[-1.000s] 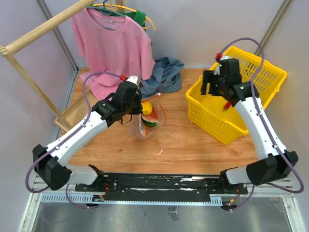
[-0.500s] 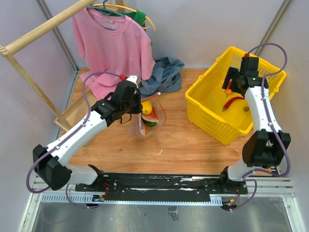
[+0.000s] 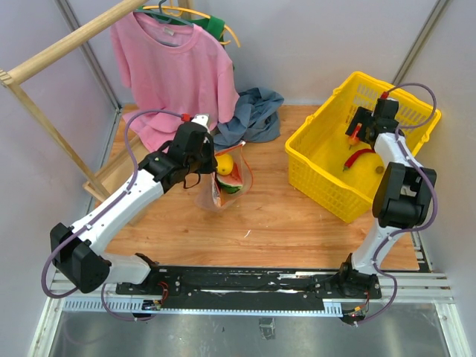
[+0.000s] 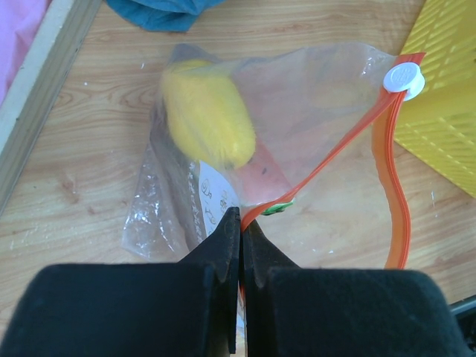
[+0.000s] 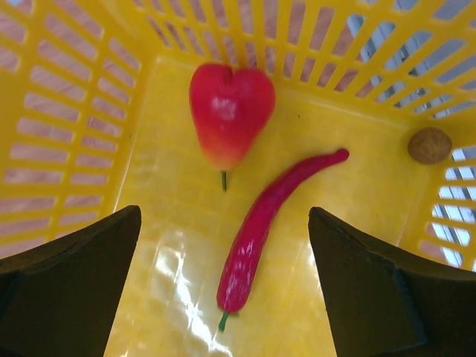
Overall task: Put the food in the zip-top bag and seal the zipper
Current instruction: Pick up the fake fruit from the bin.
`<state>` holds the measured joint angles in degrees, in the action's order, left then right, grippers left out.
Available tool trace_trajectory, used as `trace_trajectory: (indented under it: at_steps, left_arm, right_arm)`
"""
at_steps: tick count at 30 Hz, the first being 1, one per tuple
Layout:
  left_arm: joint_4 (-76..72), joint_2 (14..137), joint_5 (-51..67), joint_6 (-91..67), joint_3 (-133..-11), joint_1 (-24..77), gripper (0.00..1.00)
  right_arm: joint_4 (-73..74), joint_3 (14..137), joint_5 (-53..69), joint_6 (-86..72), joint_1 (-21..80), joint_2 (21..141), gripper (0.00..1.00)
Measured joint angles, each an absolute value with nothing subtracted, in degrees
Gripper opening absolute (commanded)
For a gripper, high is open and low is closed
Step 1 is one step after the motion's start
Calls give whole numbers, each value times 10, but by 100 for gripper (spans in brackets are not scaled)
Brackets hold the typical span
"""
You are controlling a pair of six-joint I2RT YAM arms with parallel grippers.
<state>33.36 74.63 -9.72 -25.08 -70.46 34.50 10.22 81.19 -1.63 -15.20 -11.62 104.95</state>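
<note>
The zip-top bag lies on the worktop left of centre, just in front of the crumpled cloth. The shirt hangs at the rear left by the wooden rack, with the cloth to its right. The basket stands at the rear right, apart from the bag.

Inside the bag, the rounded fruit sits behind the watermelon slice. My left jaws meet on one end of the zipper; the slider is at the other end.

My right jaws hang over the basket floor. In the right wrist view, the chili lies there between the pepper-like piece on its left and the small round piece in the right corner.
</note>
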Motion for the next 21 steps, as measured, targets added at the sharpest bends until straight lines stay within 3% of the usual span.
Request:
trace_trajectory:
  at_steps: [12, 21]
  left_arm:
    - [333, 757, -89, -251, -704, 342, 0]
    - [333, 757, -89, -251, -704, 342, 0]
  right_arm:
    - [-14, 860, 2, -167, -128, 1193, 95]
    - [-21, 918, -1, -185, -128, 1255, 85]
